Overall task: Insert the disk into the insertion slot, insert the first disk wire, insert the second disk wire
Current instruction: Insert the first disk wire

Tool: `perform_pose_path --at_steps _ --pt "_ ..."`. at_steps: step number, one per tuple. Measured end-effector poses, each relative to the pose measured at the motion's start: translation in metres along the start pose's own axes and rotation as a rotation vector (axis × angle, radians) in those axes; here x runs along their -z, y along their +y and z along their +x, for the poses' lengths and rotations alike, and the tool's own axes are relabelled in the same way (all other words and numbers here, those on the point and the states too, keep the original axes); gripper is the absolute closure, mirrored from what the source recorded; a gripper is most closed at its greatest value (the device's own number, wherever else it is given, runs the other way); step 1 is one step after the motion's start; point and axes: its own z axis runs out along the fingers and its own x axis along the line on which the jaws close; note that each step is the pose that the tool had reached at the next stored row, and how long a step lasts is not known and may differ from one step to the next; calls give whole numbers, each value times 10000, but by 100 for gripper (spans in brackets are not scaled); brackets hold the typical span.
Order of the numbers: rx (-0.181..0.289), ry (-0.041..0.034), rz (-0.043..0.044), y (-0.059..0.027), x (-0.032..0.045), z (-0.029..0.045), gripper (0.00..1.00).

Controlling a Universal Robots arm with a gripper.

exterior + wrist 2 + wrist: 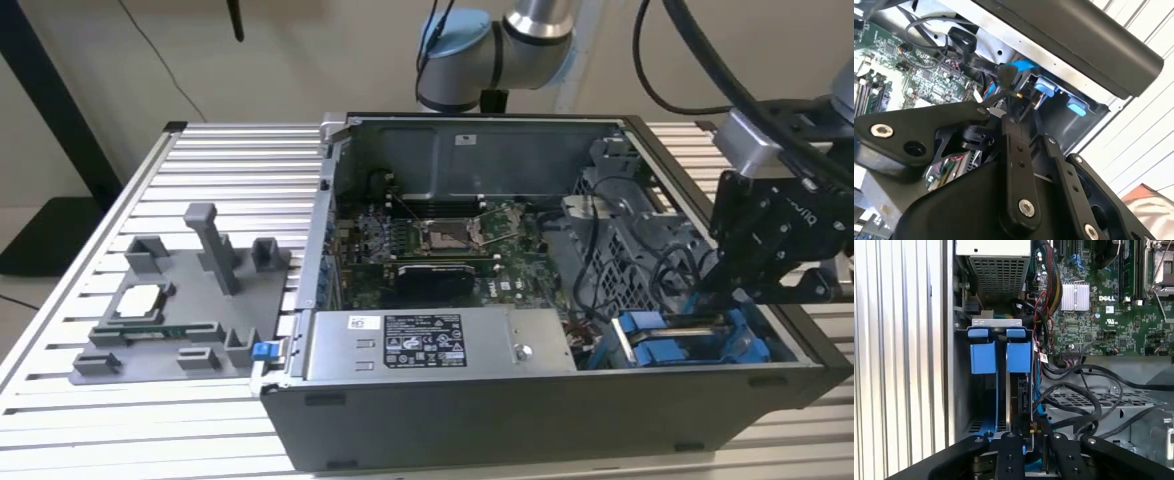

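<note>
The disk [1023, 390] stands on edge in the insertion slot [960, 390], inside the case's corner, with its blue carrier tab [1019, 356] at one end. My gripper [1031, 432] hangs over the disk's other end, reaching down into the case at the exterior view's right [710, 292]. In the second wrist view the gripper [1000, 107] is open near the small black plug of a blue disk wire [1021, 65], right against the disk's end. A second blue carrier tab [983, 357] sits in the bay beside it.
Loose black cables [1079, 400] loop over the perforated metal cage beside the slot. The motherboard [441, 235] and grey power-supply box [427, 342] fill the rest of the case. A grey fixture [187, 310] with parts lies on the slatted table at the exterior view's left.
</note>
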Motion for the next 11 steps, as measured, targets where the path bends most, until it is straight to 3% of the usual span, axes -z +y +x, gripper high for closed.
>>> perform_pose_path --at_steps 11 --pt "1 -1 0 7 168 -11 0"
